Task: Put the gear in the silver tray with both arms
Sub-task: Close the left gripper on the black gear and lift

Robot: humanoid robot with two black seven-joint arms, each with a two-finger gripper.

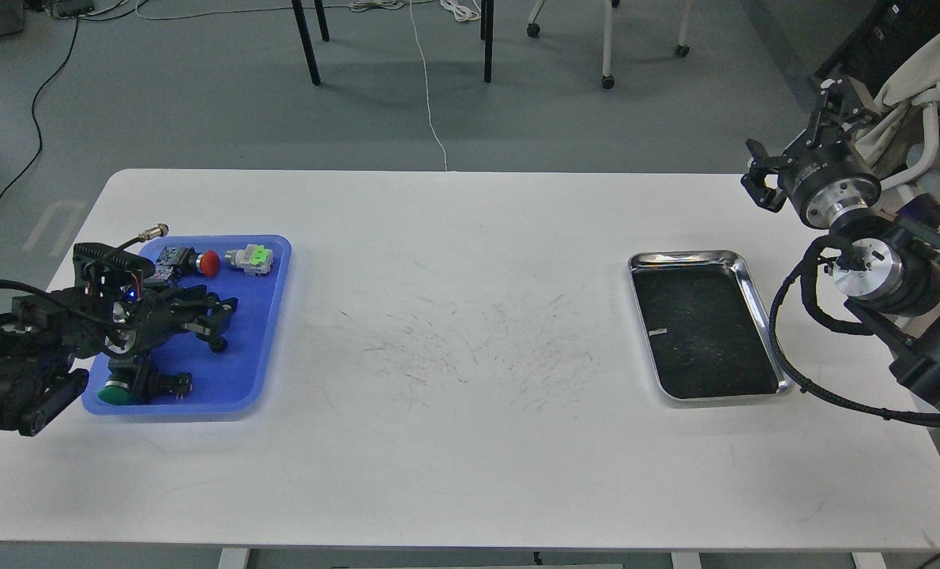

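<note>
Your left claw hangs over the blue tray of small parts at the white desk's left end, fingers apart. The silver tray lies bare-bottomed near the right end. Your right claw hovers just beyond it, its fingers parted.

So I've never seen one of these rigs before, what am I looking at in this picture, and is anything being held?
One picture, taken from the robot's own head, looking down at a white table. The black arms at either edge are its own. The left gripper reaches over a blue tray of small parts, including red-capped and green-capped buttons; whether it grips anything is unclear. The right gripper hangs above the table's far right corner, holding nothing. The silver tray is empty.
</note>
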